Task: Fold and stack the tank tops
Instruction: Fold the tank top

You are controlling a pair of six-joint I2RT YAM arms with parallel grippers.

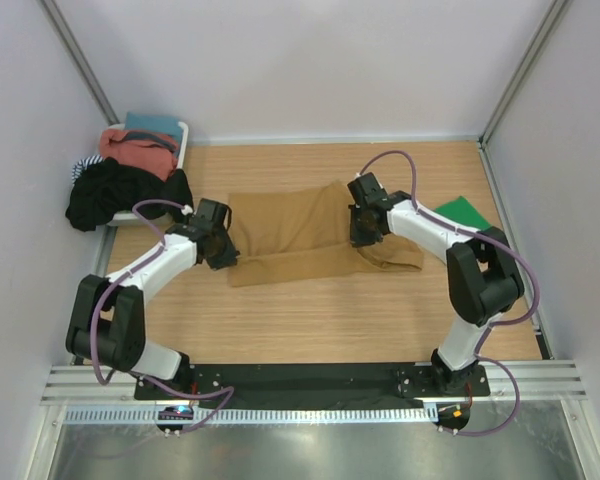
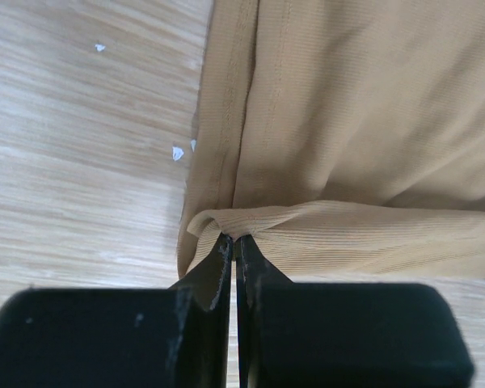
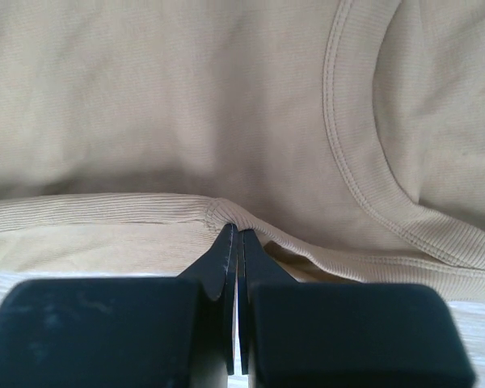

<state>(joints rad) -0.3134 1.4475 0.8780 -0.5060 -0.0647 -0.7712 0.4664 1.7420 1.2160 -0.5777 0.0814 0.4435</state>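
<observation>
From above, the fingertips of the left gripper (image 2: 235, 244) and right gripper (image 3: 234, 234) are tucked out of sight under the wrist housings. The green top (image 1: 463, 213) sits mostly behind the right arm (image 1: 450, 245), only a corner shows. The tan top (image 1: 280, 235) has its right end going under that arm too. The tray (image 1: 184, 135) at back left is buried under a clothes pile (image 1: 120, 185), can't count the pieces. In the left wrist view the specks (image 2: 178, 152) are too tiny to identify. In the right wrist view the neckline (image 3: 352, 174) runs off the right edge.

One tan tank top (image 1: 290, 235), one green tank top (image 1: 462, 213), one tray (image 1: 183, 131)
</observation>
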